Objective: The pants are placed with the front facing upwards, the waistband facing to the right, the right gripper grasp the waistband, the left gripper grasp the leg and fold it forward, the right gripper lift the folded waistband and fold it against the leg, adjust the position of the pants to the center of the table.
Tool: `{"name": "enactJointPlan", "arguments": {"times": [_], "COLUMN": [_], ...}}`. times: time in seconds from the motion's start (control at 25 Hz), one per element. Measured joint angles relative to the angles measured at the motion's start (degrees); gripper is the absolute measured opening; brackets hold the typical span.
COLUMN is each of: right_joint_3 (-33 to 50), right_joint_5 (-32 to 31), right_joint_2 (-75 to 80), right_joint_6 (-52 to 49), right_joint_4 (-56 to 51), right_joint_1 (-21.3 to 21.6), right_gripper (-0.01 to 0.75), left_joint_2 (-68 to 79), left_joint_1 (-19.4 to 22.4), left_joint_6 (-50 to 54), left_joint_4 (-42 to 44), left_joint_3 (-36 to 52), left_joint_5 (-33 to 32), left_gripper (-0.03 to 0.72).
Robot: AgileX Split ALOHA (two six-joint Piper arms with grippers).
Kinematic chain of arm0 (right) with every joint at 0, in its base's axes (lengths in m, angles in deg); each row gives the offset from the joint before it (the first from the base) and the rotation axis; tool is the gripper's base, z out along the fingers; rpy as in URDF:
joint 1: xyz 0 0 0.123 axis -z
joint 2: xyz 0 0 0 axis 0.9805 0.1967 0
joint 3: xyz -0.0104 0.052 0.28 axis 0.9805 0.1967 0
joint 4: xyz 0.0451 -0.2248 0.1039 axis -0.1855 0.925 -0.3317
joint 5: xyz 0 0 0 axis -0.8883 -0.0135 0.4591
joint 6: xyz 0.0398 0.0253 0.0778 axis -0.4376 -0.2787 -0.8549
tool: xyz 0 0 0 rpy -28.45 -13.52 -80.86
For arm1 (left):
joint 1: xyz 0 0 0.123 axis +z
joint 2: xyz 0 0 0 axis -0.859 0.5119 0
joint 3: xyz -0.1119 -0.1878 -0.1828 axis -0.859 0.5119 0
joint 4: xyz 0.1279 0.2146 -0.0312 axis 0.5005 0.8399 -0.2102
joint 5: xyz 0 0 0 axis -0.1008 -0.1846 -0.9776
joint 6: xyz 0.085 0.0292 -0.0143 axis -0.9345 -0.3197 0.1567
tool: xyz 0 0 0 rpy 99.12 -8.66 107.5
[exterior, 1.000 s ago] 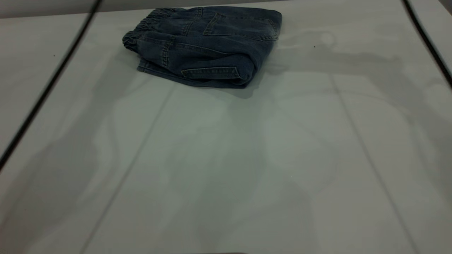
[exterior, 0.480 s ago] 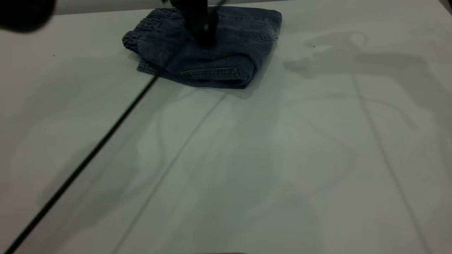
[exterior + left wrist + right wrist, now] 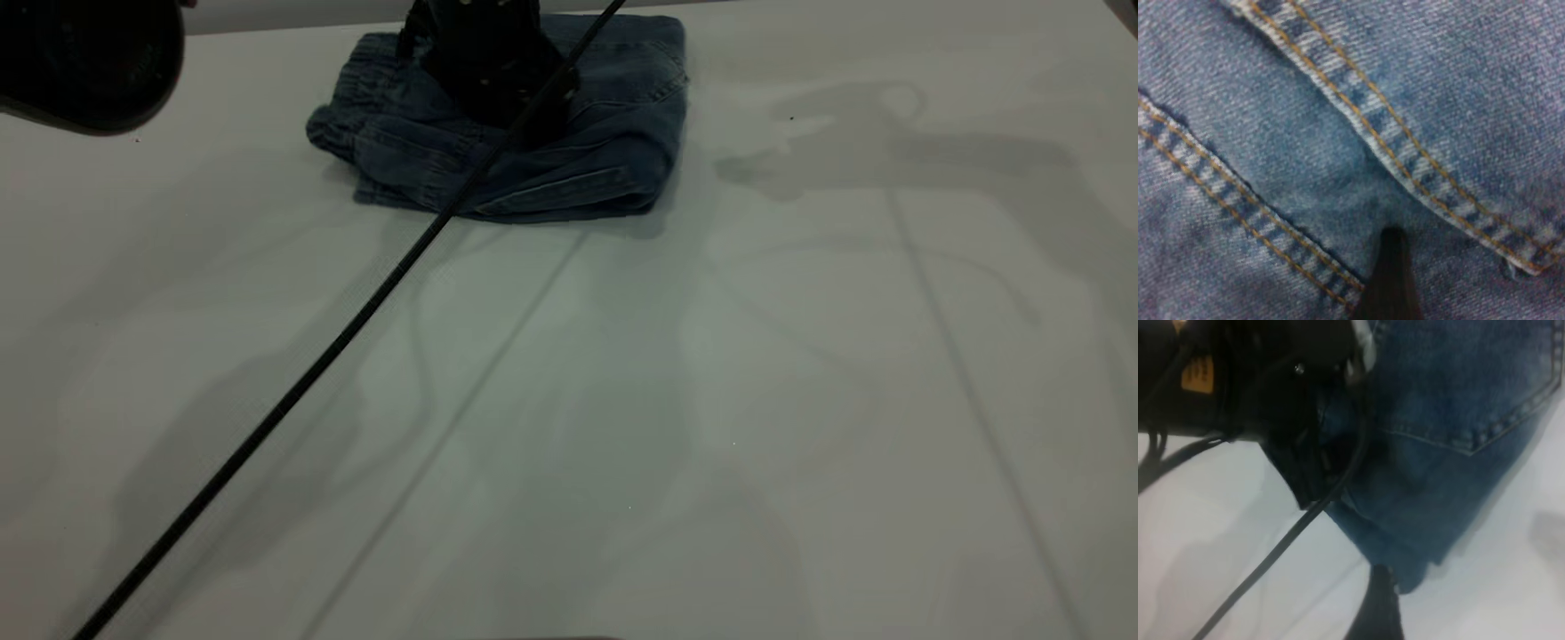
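Note:
The blue denim pants lie folded in a thick bundle at the far middle of the white table. Their ruched waistband is at the bundle's left end. My left gripper presses down on top of the bundle; its wrist view is filled with denim and tan seams. In the right wrist view the left gripper's black body sits on the pants. The dark tip of my right gripper hangs just off a corner of the bundle, over bare table. It does not show in the exterior view.
A black cable runs diagonally from the left gripper toward the near left corner. A dark part of an arm fills the far left corner. Arm shadows fall on the table to the right of the pants.
The left gripper came down onto the pants, which were bare a second ago. The bundle has turned and slid slightly left. The cable swung across the table.

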Motion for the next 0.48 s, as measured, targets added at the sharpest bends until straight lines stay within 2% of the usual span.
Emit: {"name": "enactJointPlan", "arguments": {"times": [0.16, 0.48], "right_joint_3": [0.0, -0.3], "right_joint_5": [0.0, 0.1], "right_joint_2": [0.0, 0.0], "right_joint_6": [0.0, 0.0], "right_joint_4": [0.0, 0.1], "right_joint_1": [0.0, 0.3], "right_gripper": [0.578, 0.578], "left_joint_2": [-0.4, -3.7], "left_joint_1": [-1.9, -3.3], "left_joint_6": [6.7, 5.4], "left_joint_4": [0.7, 2.7], "left_joint_3": [0.0, 0.6], "left_joint_5": [0.0, 0.0], "left_gripper": [0.587, 0.587]}}
